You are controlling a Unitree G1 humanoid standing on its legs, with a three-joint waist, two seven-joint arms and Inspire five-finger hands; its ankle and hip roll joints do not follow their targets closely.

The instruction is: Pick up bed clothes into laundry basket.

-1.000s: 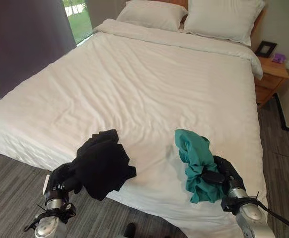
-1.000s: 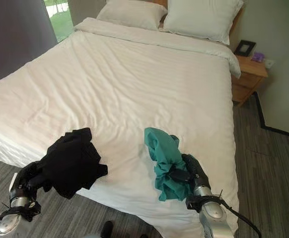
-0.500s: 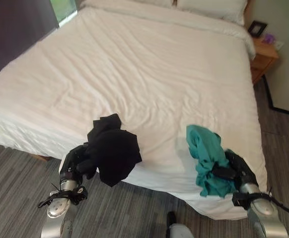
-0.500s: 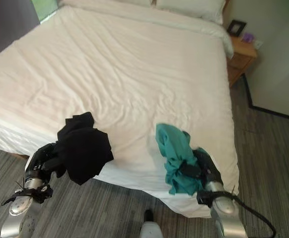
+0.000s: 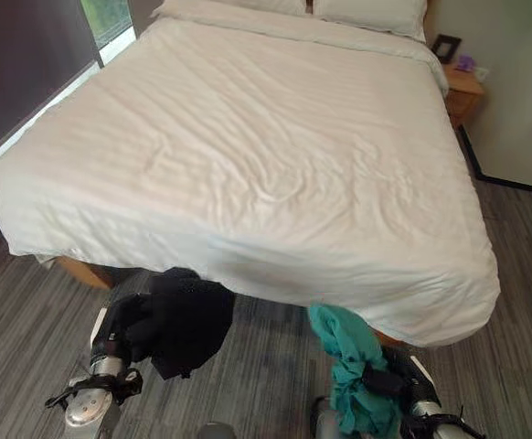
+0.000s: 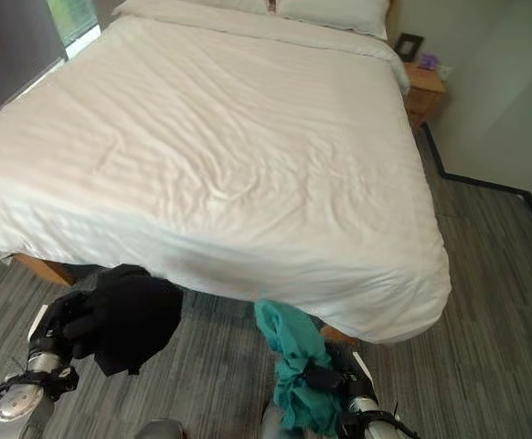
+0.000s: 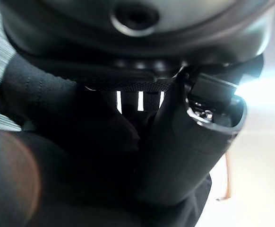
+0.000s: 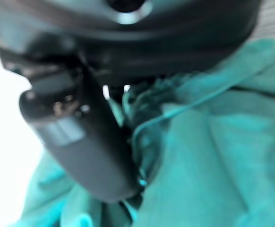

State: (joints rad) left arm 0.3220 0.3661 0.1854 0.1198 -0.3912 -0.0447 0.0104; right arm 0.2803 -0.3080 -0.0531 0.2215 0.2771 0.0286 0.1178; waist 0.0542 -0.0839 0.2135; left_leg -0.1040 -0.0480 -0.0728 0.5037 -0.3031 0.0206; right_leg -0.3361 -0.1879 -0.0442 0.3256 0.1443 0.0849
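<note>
Nearest you, your left hand (image 5: 120,327) had its fingers curled tight into a black garment (image 5: 188,320), which hung bunched over the grey wood-look floor (image 5: 28,311) just off the foot of the bed. Your right hand (image 5: 401,377) was clamped the same way round a teal garment (image 5: 346,352), dangling below the overhanging duvet corner. Beyond them lay the bed (image 5: 266,155), its white cover rumpled, with pillows (image 5: 367,11) at the head and a wooden nightstand (image 5: 462,87) beside them.
</note>
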